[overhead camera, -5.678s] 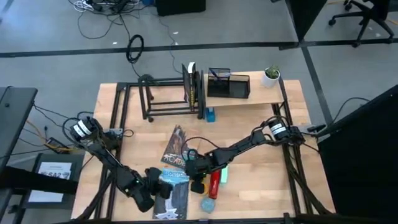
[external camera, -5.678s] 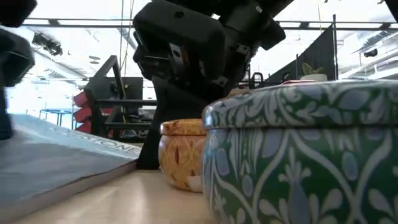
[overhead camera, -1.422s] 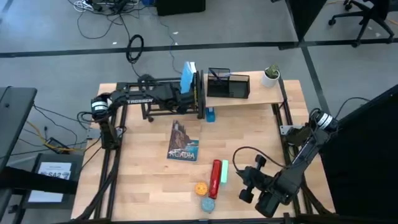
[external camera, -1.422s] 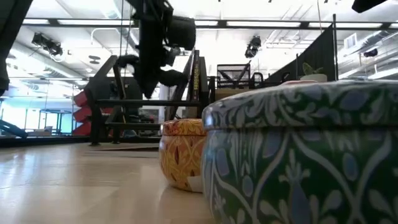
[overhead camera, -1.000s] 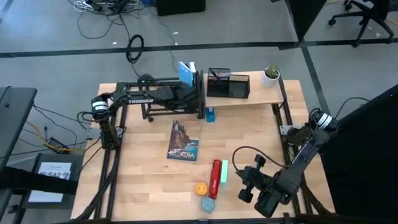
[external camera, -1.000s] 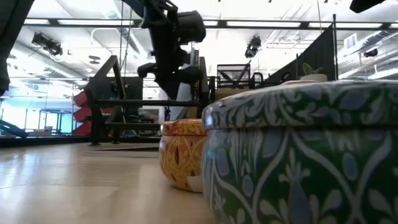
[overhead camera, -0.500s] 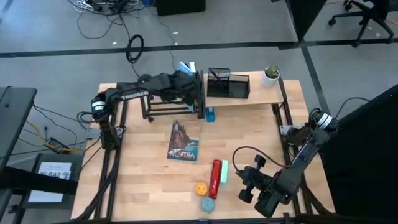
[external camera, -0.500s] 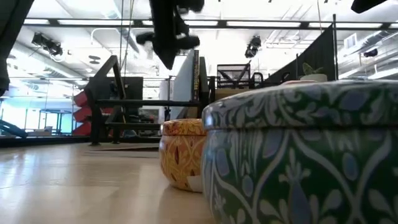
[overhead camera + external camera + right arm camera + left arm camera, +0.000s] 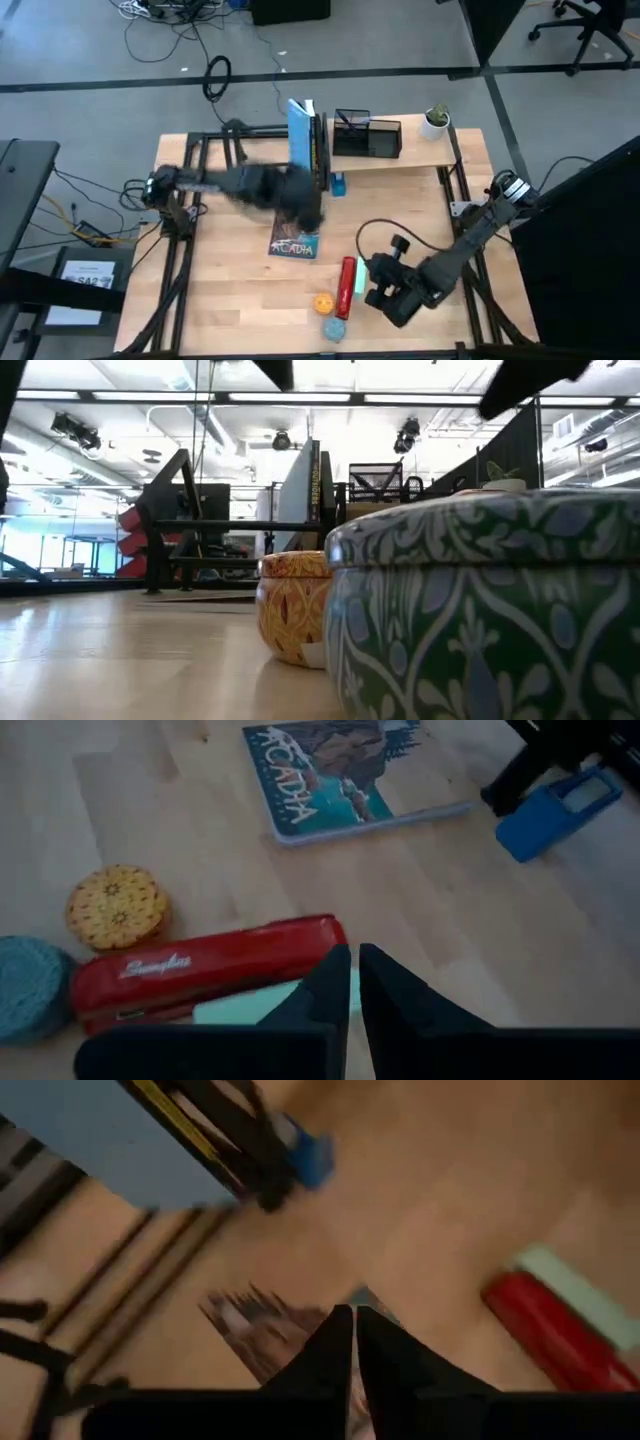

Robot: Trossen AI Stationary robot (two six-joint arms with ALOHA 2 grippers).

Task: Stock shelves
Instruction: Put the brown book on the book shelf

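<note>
I see the black metal-tube rack with slatted tiers [image 9: 270, 155] at the bench's [image 9: 220, 290] far side, a blue book [image 9: 298, 125] upright at its right end. Left claw [image 9: 352, 1342] narrow, empty, over the glossy Acadia book [image 9: 345, 765] before the rack. Right claw [image 9: 353, 982] narrow, over the red stapler [image 9: 205, 975].

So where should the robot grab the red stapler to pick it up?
Probably around the middle of the red stapler, coming straight down with a finger on each long side. It lies flat and is long and narrow, though the pale green block touches one side, leaving little room there.
</note>
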